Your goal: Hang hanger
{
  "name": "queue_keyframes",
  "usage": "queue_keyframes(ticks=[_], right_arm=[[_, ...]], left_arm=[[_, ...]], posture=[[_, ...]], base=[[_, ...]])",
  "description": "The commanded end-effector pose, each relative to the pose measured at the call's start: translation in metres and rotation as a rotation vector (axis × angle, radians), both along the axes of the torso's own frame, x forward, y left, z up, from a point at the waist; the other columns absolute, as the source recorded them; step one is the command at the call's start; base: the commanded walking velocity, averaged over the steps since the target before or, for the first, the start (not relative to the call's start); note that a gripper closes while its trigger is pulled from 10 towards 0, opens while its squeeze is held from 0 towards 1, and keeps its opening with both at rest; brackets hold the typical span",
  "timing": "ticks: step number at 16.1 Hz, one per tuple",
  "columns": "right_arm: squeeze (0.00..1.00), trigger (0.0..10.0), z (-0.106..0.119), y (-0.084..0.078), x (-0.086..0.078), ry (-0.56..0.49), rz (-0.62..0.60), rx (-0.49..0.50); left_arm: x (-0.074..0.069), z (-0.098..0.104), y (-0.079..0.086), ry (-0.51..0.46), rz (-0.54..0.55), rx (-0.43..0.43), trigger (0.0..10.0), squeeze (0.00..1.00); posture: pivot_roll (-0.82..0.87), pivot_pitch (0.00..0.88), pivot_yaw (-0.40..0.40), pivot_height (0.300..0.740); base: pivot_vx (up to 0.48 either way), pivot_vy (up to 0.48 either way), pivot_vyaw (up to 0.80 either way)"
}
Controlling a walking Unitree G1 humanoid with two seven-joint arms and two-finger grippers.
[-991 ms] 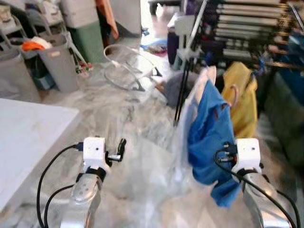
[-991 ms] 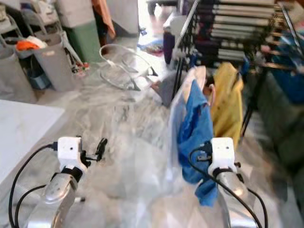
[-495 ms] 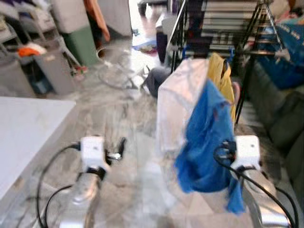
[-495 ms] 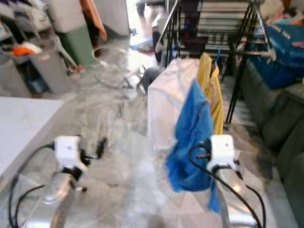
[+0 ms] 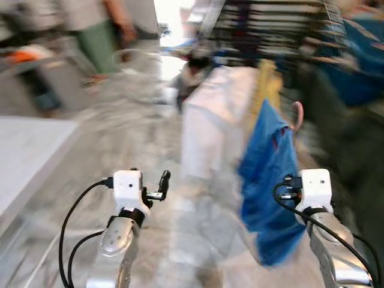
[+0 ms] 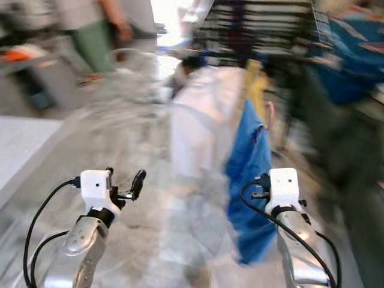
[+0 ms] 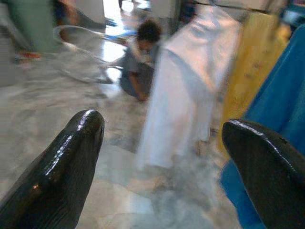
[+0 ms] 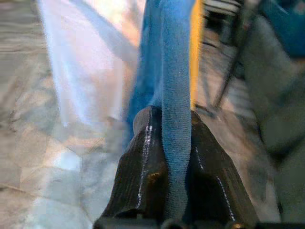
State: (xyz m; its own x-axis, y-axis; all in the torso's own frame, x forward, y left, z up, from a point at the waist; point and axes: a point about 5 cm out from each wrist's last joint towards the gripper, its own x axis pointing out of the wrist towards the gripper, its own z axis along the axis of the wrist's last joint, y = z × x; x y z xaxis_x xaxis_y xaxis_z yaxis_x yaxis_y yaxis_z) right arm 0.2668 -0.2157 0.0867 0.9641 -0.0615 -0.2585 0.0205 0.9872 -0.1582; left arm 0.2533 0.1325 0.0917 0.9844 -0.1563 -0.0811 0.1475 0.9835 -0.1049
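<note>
The right pincer (image 8: pixel 176 191) is clamped on a blue cloth garment (image 5: pixel 267 174) with a pink hanger hook (image 5: pixel 298 114), near the dark drying rack (image 5: pixel 270 24). Left pincer (image 7: pixel 167 157) gapes empty; hanging looks undone

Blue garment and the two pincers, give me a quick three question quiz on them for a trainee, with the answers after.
1. True or false: the right pincer is shut on the blue garment.
2. Which pincer has its fingers spread with nothing between them?
A. left pincer
B. right pincer
C. both
3. Fill in: directly behind the blue garment hangs a ______ garment, beside a white garment.

Key
1. true
2. A
3. yellow
</note>
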Motion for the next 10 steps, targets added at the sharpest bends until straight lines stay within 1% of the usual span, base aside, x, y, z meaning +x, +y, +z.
queue_keyframes(ticks=[1, 4, 7, 10], right_arm=[[0.0, 10.0, 0.012, 0.013, 0.005, -0.055, 0.051, 0.02], [0.0, 10.0, 0.011, 0.015, 0.004, -0.048, 0.065, 0.027], [0.0, 10.0, 0.012, 0.02, 0.004, -0.049, 0.108, 0.039], [0.0, 10.0, 0.013, 0.024, 0.005, -0.049, 0.148, 0.025]], left_arm=[[-0.002, -0.001, 0.009, 0.009, 0.032, 0.009, 10.0, 0.0], [-0.003, -0.001, 0.009, 0.013, 0.033, 0.009, 10.0, 0.0], [-0.004, -0.002, 0.009, 0.021, 0.032, 0.011, 10.0, 0.0], [-0.005, -0.002, 0.008, 0.022, 0.03, 0.009, 10.0, 0.0]], posture=[[-0.12, 0.005, 0.074, 0.74], [-0.12, 0.008, 0.071, 0.74], [-0.12, 0.013, 0.07, 0.74], [-0.12, 0.018, 0.07, 0.74]], base=[[0.0, -0.394, 0.8], [0.0, -0.399, 0.8], [0.0, -0.405, 0.8], [0.0, -0.398, 0.8]])
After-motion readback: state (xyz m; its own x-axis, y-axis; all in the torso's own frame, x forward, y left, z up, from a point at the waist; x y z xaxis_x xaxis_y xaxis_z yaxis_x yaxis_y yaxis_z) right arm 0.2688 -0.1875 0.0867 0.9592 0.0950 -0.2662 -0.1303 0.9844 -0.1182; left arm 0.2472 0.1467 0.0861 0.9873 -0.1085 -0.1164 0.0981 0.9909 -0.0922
